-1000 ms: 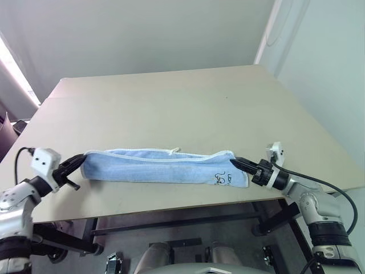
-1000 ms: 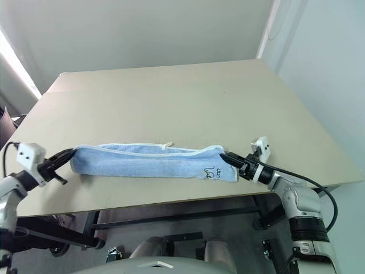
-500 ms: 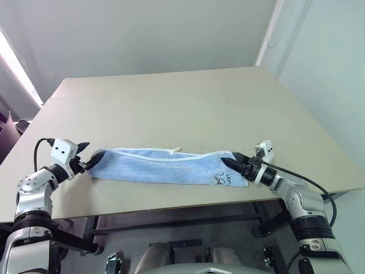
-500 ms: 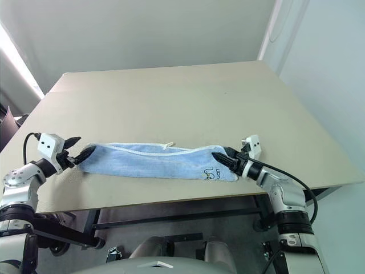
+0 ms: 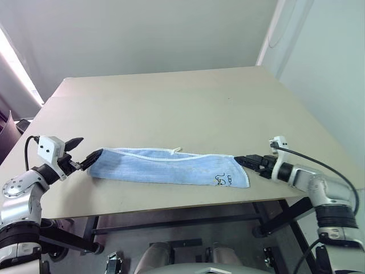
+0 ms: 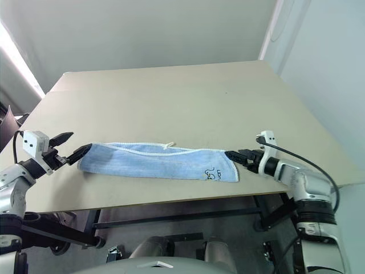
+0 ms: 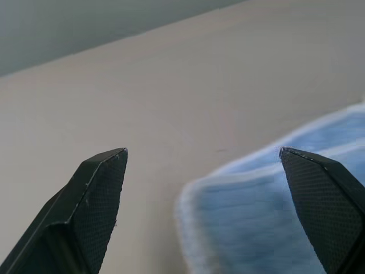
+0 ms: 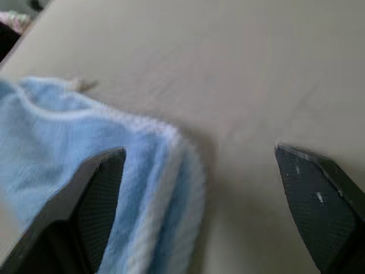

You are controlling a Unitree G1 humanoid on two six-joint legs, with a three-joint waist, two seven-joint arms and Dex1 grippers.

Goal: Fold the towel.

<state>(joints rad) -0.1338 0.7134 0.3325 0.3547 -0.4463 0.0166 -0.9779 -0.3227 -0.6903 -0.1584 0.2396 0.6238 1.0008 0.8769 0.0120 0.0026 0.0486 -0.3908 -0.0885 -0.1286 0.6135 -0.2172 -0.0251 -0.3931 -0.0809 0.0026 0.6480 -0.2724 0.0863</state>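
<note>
The towel [image 5: 165, 167] lies on the table as a long, narrow, light blue strip with a white trim, close to the front edge. A small dark drawing [image 5: 221, 179] marks its right end. My left gripper [image 5: 85, 149] is open at the towel's left end, with one finger [image 7: 322, 194] over the cloth [image 7: 268, 228] and the other over bare table. My right gripper [image 5: 244, 162] is open just off the right end. In the right wrist view the towel's end [image 8: 68, 137] lies by one finger [image 8: 100, 194]. Neither gripper holds anything.
The beige table [image 5: 171, 97] stretches away behind the towel. Its front edge [image 5: 171, 206] runs just below the strip, with a dark metal frame [image 5: 171, 220] under it. A pale wall [image 5: 325, 68] stands to the right.
Both grippers have opened and let go of the towel's ends, which now rest on the table. The right gripper has drawn back to the right. The left one has risen a little.
</note>
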